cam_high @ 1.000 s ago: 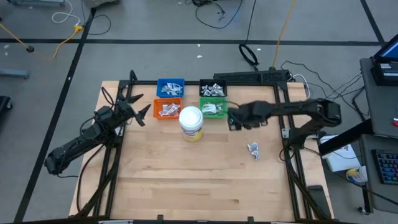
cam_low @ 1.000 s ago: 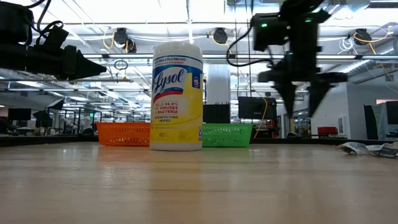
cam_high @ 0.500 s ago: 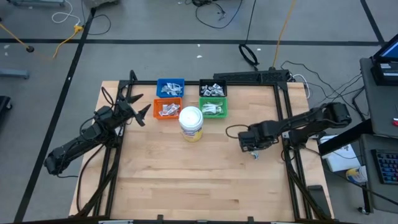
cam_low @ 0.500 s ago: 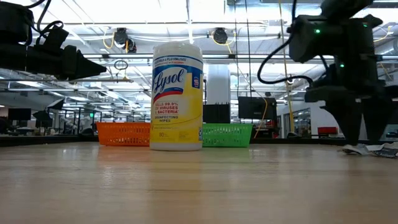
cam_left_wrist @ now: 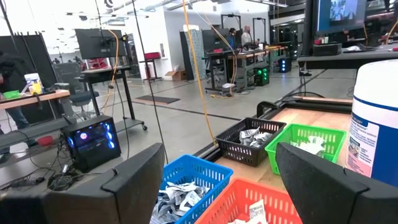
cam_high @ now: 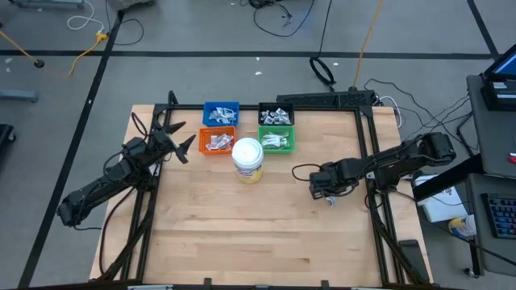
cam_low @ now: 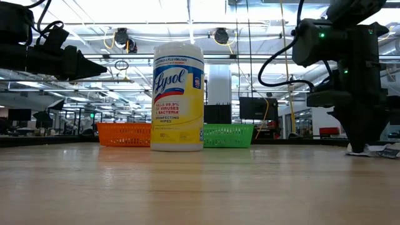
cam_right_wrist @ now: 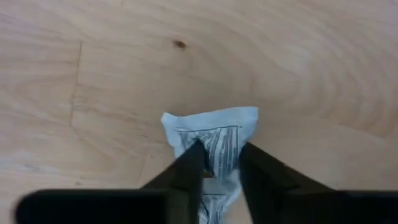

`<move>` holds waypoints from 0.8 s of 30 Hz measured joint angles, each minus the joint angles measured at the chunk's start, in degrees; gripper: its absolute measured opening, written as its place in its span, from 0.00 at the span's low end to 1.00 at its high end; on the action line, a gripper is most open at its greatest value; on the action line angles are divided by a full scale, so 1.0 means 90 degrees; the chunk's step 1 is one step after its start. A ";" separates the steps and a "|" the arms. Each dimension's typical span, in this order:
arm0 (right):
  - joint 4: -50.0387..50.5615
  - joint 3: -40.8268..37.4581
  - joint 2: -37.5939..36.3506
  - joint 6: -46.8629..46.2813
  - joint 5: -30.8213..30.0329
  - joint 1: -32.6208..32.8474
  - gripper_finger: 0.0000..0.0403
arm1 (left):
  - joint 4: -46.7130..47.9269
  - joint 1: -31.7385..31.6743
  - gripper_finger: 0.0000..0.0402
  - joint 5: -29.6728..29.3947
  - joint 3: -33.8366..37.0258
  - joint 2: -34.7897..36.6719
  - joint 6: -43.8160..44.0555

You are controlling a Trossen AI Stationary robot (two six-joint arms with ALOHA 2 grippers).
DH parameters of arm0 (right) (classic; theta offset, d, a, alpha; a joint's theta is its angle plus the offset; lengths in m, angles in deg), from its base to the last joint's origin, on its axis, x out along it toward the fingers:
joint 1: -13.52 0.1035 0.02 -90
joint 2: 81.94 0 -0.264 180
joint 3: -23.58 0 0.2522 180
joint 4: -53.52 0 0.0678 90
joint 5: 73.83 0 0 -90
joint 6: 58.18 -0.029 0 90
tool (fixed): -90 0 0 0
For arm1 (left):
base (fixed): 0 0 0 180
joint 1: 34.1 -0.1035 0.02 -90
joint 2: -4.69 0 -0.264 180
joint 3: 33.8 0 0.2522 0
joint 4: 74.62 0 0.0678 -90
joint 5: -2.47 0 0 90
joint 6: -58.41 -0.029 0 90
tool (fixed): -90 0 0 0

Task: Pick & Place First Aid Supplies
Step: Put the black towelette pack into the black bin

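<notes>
A small white printed first aid packet (cam_right_wrist: 214, 130) lies on the wooden table at its right side. My right gripper (cam_right_wrist: 221, 163) stands over it, pointing down, shut on it; the same gripper (cam_high: 326, 193) covers most of the packet from above. My left gripper (cam_high: 184, 145) hovers open and level at the table's left, near the orange bin (cam_high: 218, 142). My right gripper pinches the packet's crumpled middle (cam_right_wrist: 222, 149) between its two fingers (cam_right_wrist: 186, 171). It comes from above, pointing down. The packet rests on the table, its free end (cam_right_wrist: 211, 121) showing beyond the fingertips.
Blue (cam_high: 221, 113), black (cam_high: 276, 116), orange and green (cam_high: 276, 141) bins with packets stand at the table's far middle. A white-lidded wipes jar (cam_high: 248, 159) stands just in front of them. Bare wood (cam_high: 242, 225) lies toward the near edge.
My right gripper has swung from beside the green bin toward the table's right and near side and come down onto the packet. Its fingers, apart half a second ago, have closed on one packet.
</notes>
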 joint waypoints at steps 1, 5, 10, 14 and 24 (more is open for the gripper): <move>-0.0002 0.0000 0.0000 0.0008 0.0000 0.0000 0.18 | 0.0000 -0.0002 0.77 0.0000 -0.0001 -0.0002 0.0000; 0.0008 0.0016 0.0000 0.0129 -0.0004 -0.0001 0.04 | 0.0000 -0.0002 0.77 0.0000 -0.0001 -0.0002 0.0000; 0.0229 0.0261 0.0007 0.0661 -0.0029 -0.0072 0.07 | 0.0000 -0.0002 0.77 0.0000 -0.0001 -0.0002 0.0000; 0.0725 0.0655 0.0007 0.1401 -0.0036 -0.0265 0.05 | 0.0000 0.0000 0.77 0.0000 0.0001 0.0000 0.0000; 0.2002 0.1598 0.0007 0.2675 -0.0099 -0.0932 0.07 | 0.0000 -0.0002 0.77 -0.0002 -0.0002 -0.0002 0.0000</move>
